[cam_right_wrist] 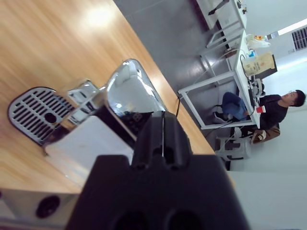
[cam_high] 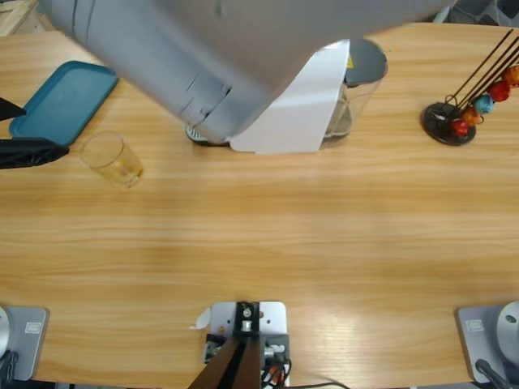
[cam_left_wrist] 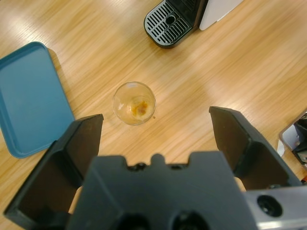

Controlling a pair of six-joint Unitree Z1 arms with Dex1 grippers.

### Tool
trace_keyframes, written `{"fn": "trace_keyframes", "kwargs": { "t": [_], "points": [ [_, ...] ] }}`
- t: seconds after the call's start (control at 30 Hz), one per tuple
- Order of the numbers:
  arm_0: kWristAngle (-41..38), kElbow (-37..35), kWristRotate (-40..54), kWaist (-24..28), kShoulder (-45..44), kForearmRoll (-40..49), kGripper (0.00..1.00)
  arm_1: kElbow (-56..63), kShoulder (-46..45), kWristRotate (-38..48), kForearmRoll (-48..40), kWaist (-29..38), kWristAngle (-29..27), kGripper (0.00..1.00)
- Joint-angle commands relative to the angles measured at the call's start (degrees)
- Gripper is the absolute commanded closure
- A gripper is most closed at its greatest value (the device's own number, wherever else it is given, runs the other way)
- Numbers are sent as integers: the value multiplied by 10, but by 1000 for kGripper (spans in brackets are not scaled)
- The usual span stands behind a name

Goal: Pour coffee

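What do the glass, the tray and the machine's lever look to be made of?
Glass: clear glass or clear plastic, the table grain shows through it; brownish residue at the bottom. Tray: matte teal, probably plastic, one even colour with rounded moulded corners. Lever: chromed metal or chrome-plated plastic, it gives mirror reflections. The left gripper hangs open above the glass.
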Motion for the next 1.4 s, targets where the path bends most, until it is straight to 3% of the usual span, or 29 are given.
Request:
{"fn": "trace_keyframes", "kwargs": {
  "t": [0.03, 0.43, 0.7, 0.73, 0.8, 0.83, 1.0, 1.07, 1.13, 1.4],
  "points": [
    [-10, 10, -8, -4, -12, 1, 46, 21, 69, 23, 17, 11, 25, 1000],
    [-10, 11, -9, -4, -12, 2, 49, 22, 78, 45, 25, 11, 40, 1000],
    [-10, 11, -9, -4, -13, 9, 50, 4, 1, 47, 45, 11, -14, 1000],
    [-10, 11, -9, -4, -12, 9, 50, -8, -12, 48, 66, 11, -14, 962],
    [-10, 11, -9, -4, -11, 10, 50, -26, -47, 51, 105, 8, -16, 609],
    [-10, 11, -9, -4, -9, 11, 50, -31, -71, 54, 125, 3, -19, 506],
    [-21, 11, -9, -4, -3, 11, 46, -42, -165, 109, 222, -21, -28, 324],
    [-25, 10, -9, -4, -1, 12, 46, -38, -191, 136, 258, -33, -24, 303],
    [-30, 9, -10, -4, 1, 16, 46, -34, -214, 158, 287, -44, 0, 301],
    [-83, -22, -32, -2, -16, 79, 45, 114, -324, 218, 301, -102, 239, 290]
  ]
}}
